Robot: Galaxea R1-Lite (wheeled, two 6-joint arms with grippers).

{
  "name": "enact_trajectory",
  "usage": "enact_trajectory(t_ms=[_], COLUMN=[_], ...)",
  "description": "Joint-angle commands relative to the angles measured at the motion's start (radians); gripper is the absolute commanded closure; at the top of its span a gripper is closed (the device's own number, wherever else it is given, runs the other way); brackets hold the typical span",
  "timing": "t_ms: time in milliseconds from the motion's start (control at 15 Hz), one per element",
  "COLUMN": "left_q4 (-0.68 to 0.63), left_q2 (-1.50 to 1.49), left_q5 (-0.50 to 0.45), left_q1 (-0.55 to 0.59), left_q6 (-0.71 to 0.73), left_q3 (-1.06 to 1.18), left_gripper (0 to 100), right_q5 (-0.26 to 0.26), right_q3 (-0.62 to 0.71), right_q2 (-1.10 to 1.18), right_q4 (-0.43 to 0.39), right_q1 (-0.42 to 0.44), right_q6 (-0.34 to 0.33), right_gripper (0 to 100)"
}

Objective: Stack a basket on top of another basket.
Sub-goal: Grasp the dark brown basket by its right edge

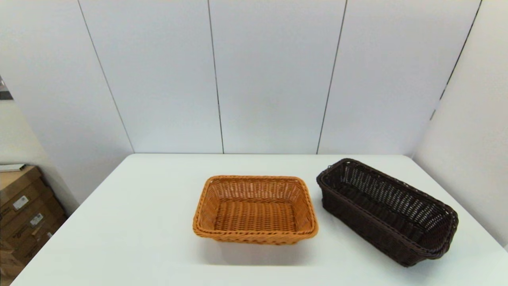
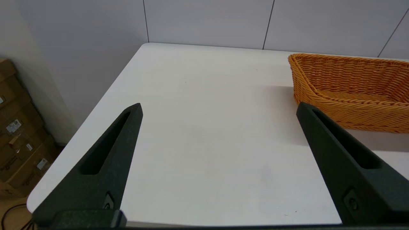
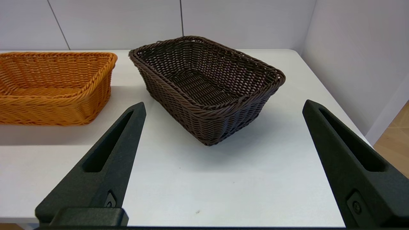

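The dark brown basket (image 1: 387, 210) stands empty on the right of the white table (image 1: 139, 222), set at an angle. The orange basket (image 1: 256, 208) sits empty at the table's middle, a short gap to its left. Neither arm shows in the head view. My right gripper (image 3: 223, 107) is open and hangs above the table's near edge, short of the dark basket (image 3: 207, 83), with the orange basket (image 3: 54, 86) off to one side. My left gripper (image 2: 219, 108) is open over the table's left part, beside the orange basket (image 2: 351, 89), holding nothing.
Cardboard boxes (image 1: 24, 210) stand on the floor past the table's left edge. White wall panels close off the back and the right side, near the dark basket. Bare tabletop lies on the left and along the front.
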Motion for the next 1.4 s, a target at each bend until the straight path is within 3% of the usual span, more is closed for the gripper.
enact_trajectory(t_ms=[67,800,867,1067,1200,1400], left_q4=[0.001,0.0,0.0,0.0,0.001,0.0], left_q2=[0.0,0.0,0.0,0.0,0.0,0.0], left_q5=[0.001,0.001,0.001,0.001,0.001,0.001], left_q1=[0.001,0.001,0.001,0.001,0.001,0.001], left_q6=[-0.001,-0.001,-0.001,-0.001,-0.001,-0.001], left_q3=[0.0,0.0,0.0,0.0,0.0,0.0], left_gripper=[0,0,0,0,0,0], right_q5=[0.0,-0.003,-0.002,0.044,0.06,0.031], right_q3=[0.0,-0.015,-0.071,-0.362,-0.548,-0.767], right_q2=[0.001,0.001,0.001,0.141,0.333,0.633], right_q4=[0.0,0.0,0.022,0.259,0.308,0.331], right_q1=[0.0,0.0,0.0,0.0,-0.006,-0.037], right_q6=[0.0,-0.01,-0.007,0.04,0.089,0.135], right_gripper=[0,0,0,0,0,0])
